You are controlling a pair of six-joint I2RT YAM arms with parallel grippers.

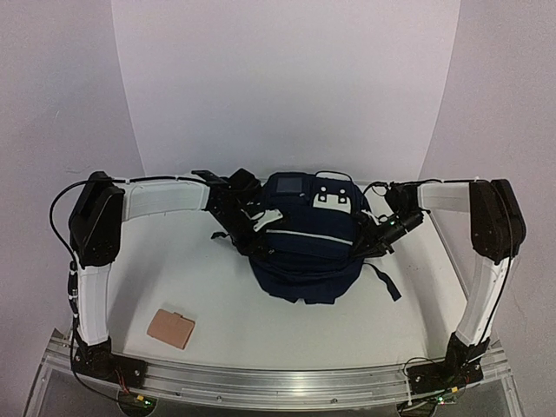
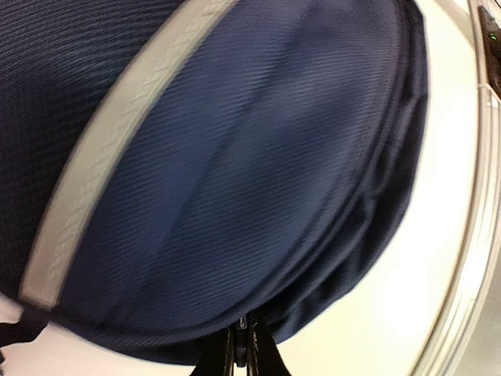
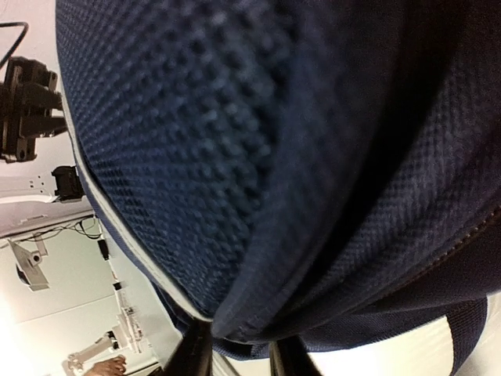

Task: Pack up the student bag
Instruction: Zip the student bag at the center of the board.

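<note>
The student bag lies mid-worktop. At its 9 o'clock the left end effector is pressed together on the zipper seam. At 3 o'clock the right end effector straddles a fold of fabric; I cannot tell whether it clamps. The likely risk is that the thin left pinch slips off the seam when pulled. With the right side unsecured, the whole bag may drag instead of opening.

Table: white, flat surface
Near edge: aluminium rail runs along its full width
Centre, toward the back: navy backpack lies on it, one black strap trailing to the right
Front left: tan flat card, well apart from the backpack
</note>
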